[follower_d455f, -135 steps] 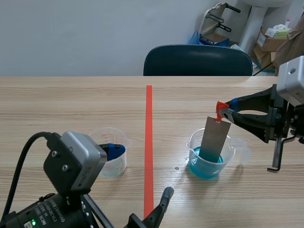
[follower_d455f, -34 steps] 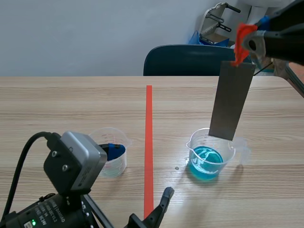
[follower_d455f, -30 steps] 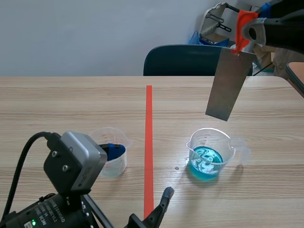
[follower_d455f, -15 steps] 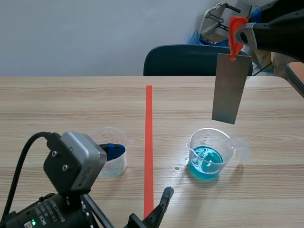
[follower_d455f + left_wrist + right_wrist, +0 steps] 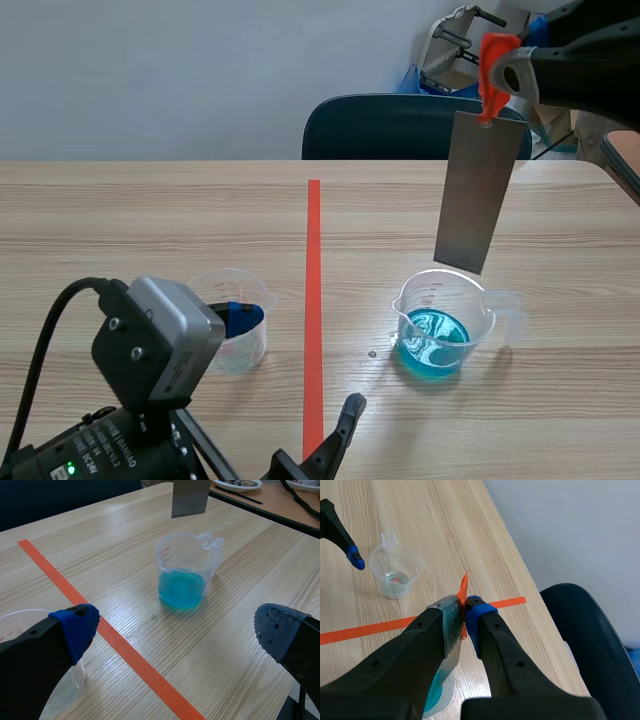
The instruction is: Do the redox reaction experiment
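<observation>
A grey metal strip with an orange tag at its top hangs from my right gripper, which is shut on its upper end. Its lower edge sits just above a clear beaker of blue liquid, not touching the liquid. The right wrist view looks along the strip, pinched in the right gripper, down to the blue beaker. A second clear beaker stands left of the tape line, beside one finger of my open left gripper. That left gripper holds nothing; the blue beaker stands ahead of it.
A dark chair stands behind the table's far edge. Boxes and clutter fill the back right corner. The bulky left arm takes up the near left of the table.
The right gripper has lifted the strip out of the blue liquid and just above the beaker. In the last half second the strip tilted and came down slightly. The left arm has not moved.
</observation>
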